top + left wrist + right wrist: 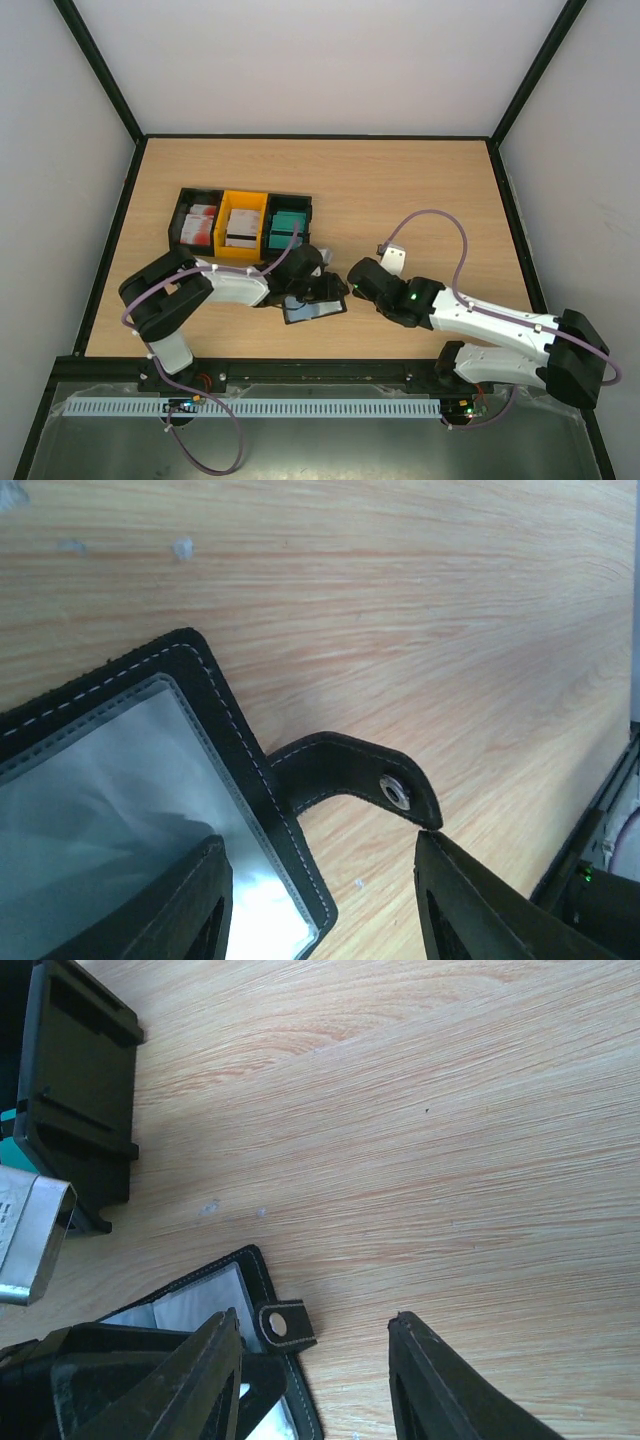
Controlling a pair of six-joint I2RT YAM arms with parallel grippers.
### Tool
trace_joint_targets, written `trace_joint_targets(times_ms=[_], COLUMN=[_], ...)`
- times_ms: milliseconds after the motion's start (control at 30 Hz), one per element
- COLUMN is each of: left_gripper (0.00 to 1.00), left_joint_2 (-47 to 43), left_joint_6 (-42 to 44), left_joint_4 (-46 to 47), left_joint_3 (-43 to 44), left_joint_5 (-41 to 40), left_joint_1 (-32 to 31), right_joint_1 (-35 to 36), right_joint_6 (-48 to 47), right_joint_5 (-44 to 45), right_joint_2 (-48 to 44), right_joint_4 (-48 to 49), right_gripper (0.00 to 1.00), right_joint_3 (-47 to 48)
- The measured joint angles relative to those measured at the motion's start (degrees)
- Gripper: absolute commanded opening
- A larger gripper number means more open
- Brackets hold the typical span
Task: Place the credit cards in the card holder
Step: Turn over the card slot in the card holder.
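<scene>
The card holder (312, 310) lies open on the table in front of the bins, its clear pocket (110, 780) facing up and its closure tab (350, 775) sticking out to the side. My left gripper (318, 288) is open and low over it. One finger (170, 900) is over the clear pocket, and the other (480, 900) is just past the tab's tip. My right gripper (352, 278) is open beside the holder's tab (285, 1322), with the tab, the holder's edge and some bare table showing between its fingers. The credit cards sit in the bins: red-and-white (200, 225), white (240, 228), teal (286, 226). Neither gripper holds a card.
Three joined bins stand at the back left: black (185, 215), yellow (245, 200) and black (305, 205). In the right wrist view the nearest black bin (80, 1090) is at the top left. The two grippers are close together over the holder.
</scene>
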Motion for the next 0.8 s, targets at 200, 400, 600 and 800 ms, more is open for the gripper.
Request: trace_joint_targets(times_ms=[200, 400, 600, 800], left_gripper=[0.50, 0.50, 0.46, 0.38], left_joint_2=[0.5, -2.5, -9.1, -13.2], left_joint_6=[0.6, 2.7, 3.2, 2.2], left_joint_4=[-2.6, -9.2, -12.9, -13.7], left_joint_3=[1.8, 4.1, 3.8, -1.3], left_joint_5=[-2.3, -5.1, -8.8, -11.6], left_joint_1=[0.0, 0.0, 0.0, 0.4], right_joint_1=[-0.1, -0.1, -0.1, 0.5], right_joint_6=[-1.3, -4.7, -9.4, -14.4], right_joint_5=[-1.6, -6.6, -13.1, -18.4], right_joint_2=[-0.8, -1.8, -0.1, 9.2], right_joint_4=[0.3, 3.7, 8.6, 10.2], right_gripper=[0.36, 0.27, 0.20, 0.08], right_joint_3=[0.0, -0.9, -1.4, 1.0])
